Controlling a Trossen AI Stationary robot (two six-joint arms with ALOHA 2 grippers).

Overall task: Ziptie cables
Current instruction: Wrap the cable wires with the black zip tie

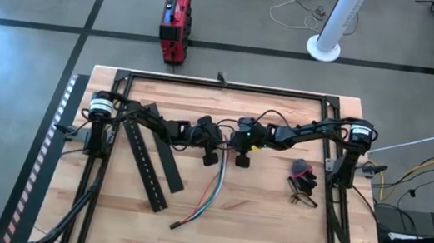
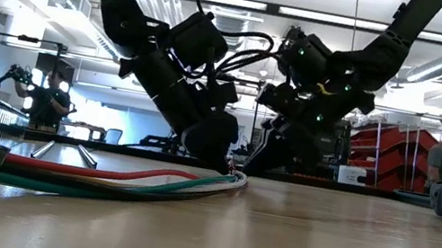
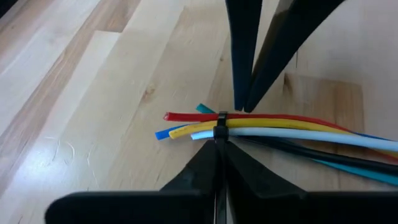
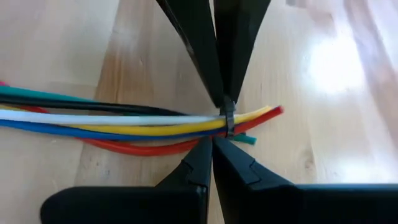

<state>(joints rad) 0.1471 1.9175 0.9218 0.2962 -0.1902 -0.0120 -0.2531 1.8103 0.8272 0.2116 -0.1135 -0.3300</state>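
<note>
The cables (image 1: pixel 209 194) are a bundle of thin coloured wires lying flat on the wooden table, running from near the grippers toward the near edge. A black zip tie (image 3: pixel 221 127) rings the bundle close to its far end. My left gripper (image 3: pixel 218 151) is shut at the tie on one side of the bundle. My right gripper (image 4: pixel 212 149) is shut at the tie (image 4: pixel 229 121) from the opposite side. In the high view the two grippers (image 1: pixel 211 153) (image 1: pixel 242 157) stand tip to tip over the cables' far end. The low view shows both grippers (image 2: pixel 224 157) (image 2: pixel 265 159) down at the bundle (image 2: pixel 101 181). My left gripper has its shut fingertips (image 3: pixel 208 158) against the zip tie's band (image 3: pixel 220 134), slanting down from the table's left, across the cables. A thin dark strip seems to run between the fingers. The bundle lies on the table. My right gripper meets the zip tie's band (image 4: pixel 227 129) with shut fingertips (image 4: pixel 202 158), slanting down from the table's right, across the cables. Whether a piece of the tie is between the fingers, I cannot tell. The bundle stays flat on the table.
Two long flat black bars, one slotted, lie on the table's left half. A grey, black and red glove with dark-framed glasses lies to the right. A black frame (image 1: pixel 230 86) borders the table. People show in the room behind.
</note>
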